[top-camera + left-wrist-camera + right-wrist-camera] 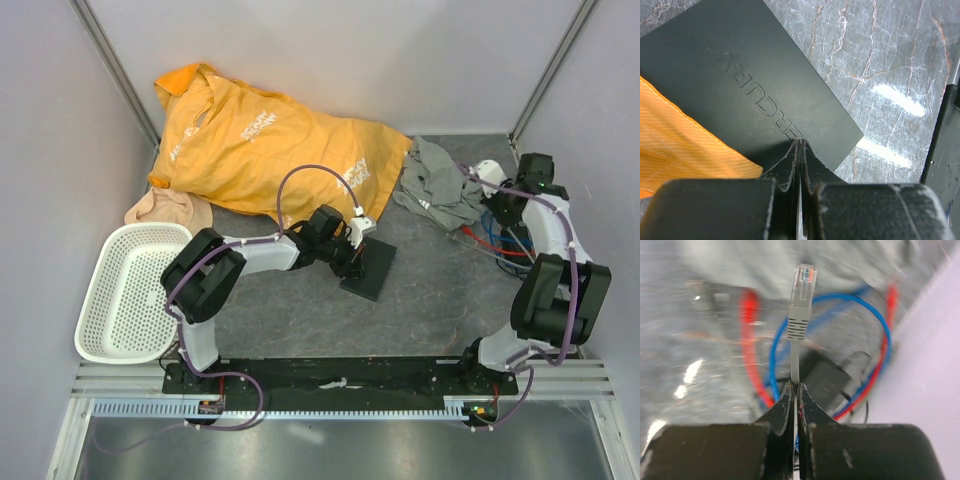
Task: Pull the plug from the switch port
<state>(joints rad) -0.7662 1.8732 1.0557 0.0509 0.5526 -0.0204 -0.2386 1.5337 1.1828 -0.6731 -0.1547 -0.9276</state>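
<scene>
The switch is a flat matte-black box (368, 268) lying mid-table, with raised lettering on its top (750, 85). Its edge ports are not visible. My left gripper (352, 262) is shut and empty, its tips (800, 142) on or just above the box's top near one edge. My right gripper (497, 195) is at the far right, away from the box. It is shut on a grey cable (795, 360) just below its clear plug (804, 285). The plug stands free in the air above the fingertips (790, 397), in no socket.
Red (747, 340) and blue (880, 330) cables and a black power brick (827, 382) lie under the right gripper by the right wall. An orange shirt (270, 140) lies at the back and reaches the box (685, 145). There is a grey cloth (440, 185) and, at the left, a white basket (130, 290).
</scene>
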